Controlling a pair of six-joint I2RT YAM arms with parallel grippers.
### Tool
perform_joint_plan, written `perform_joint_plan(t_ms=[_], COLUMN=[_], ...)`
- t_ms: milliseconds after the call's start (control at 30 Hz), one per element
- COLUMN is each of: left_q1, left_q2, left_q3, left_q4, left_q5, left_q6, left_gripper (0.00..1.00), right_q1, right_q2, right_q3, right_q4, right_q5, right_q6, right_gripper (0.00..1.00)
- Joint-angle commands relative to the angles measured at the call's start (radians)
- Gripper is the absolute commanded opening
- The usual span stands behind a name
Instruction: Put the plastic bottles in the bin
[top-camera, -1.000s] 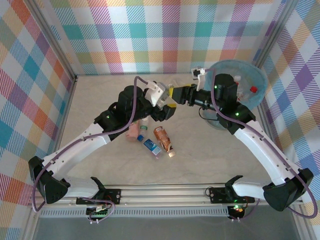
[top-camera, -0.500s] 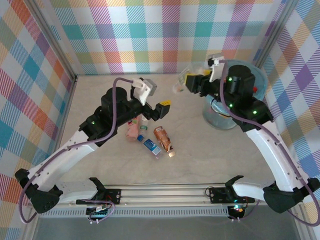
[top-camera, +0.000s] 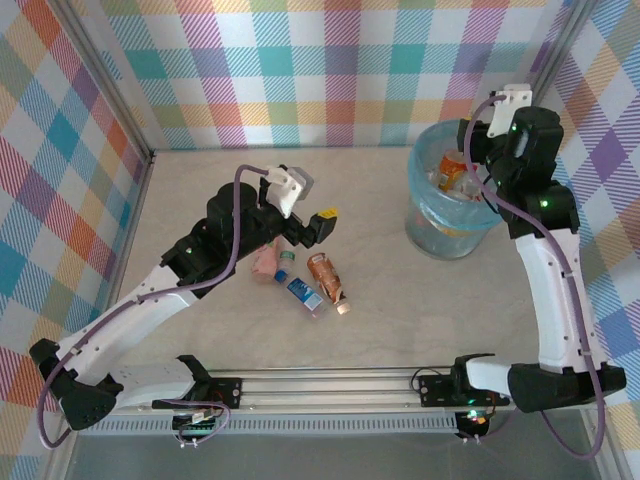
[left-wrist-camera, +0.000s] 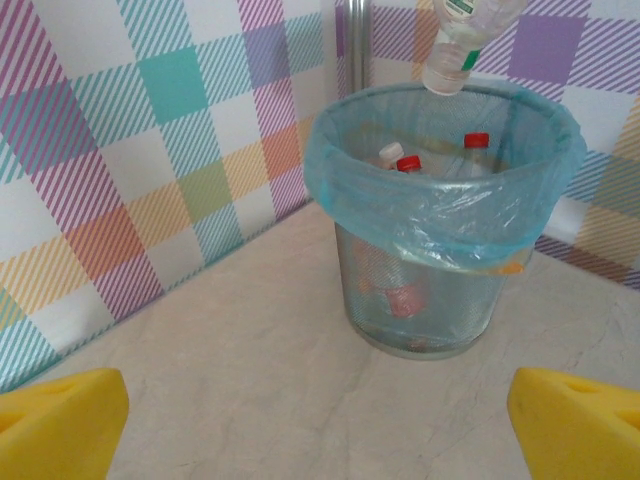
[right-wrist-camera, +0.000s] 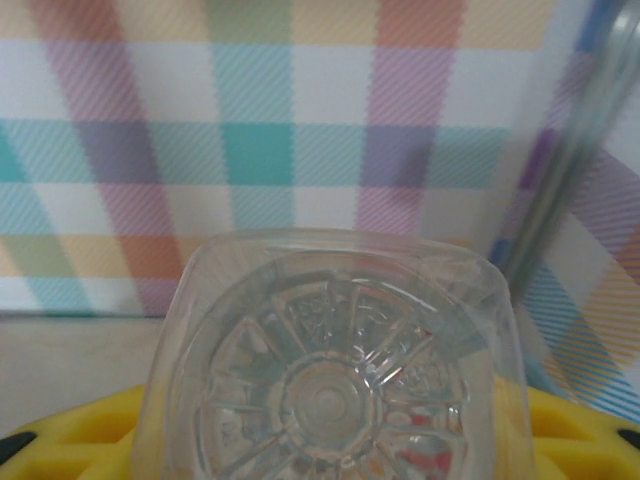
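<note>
Clamping my right gripper (right-wrist-camera: 330, 445) on the clear ribbed plastic bottle (right-wrist-camera: 330, 360), I am hanging it neck-down over the round mesh bin with a light-blue bag liner (left-wrist-camera: 345, 190). I am aiming to centre it inside the rim before letting go, since it looks close to the edge.

Pastel plaid is covering the walls (top-camera: 300, 70); translucent light blue is lining the bin (left-wrist-camera: 440, 210); yellow pads (right-wrist-camera: 90, 435) are flanking a clear bottle (right-wrist-camera: 330, 390).

Pastel plaid walls (top-camera: 300, 70) on three sides; beige marbled tabletop (top-camera: 400, 300); aluminium rail (top-camera: 330, 382) at near edge.
</note>
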Motion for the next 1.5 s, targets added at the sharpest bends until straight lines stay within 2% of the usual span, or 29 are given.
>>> perform_joint_plan(t_ms=[0, 333, 1133, 1267, 1467], left_q1=[-0.015, -0.015, -0.014, -0.014, -0.014], left_q2=[0.021, 0.055, 0.060, 0.060, 0.067], left_q3=[-0.016, -0.011, -0.010, -0.008, 0.006], left_q4=[0.014, 0.011, -0.013, -0.015, -0.016], left_q5=[-0.015, -0.013, -0.024, -0.025, -0.017], left_q6=[0.021, 0.011, 0.021, 0.024, 0.026], left_gripper=[0.98, 0.98, 0.98, 0.98, 0.98], right_q1=[-0.034, -0.091, -0.136, -0.142, -0.142], right_q2=[0.010, 0.040, 0.191, 0.200, 0.123], right_q3=[-0.005, -0.127, -0.309, -0.305, -0.266], right_q4=[-0.033, -0.071, -0.023, -0.031, -0.040], right_q5=[0.021, -0.048, -0.164, -0.185, -0.217], right_q6=[-0.030, 0.035, 0.143, 0.153, 0.184], right_gripper=[0.42, 0.45, 0.50, 0.53, 0.65])
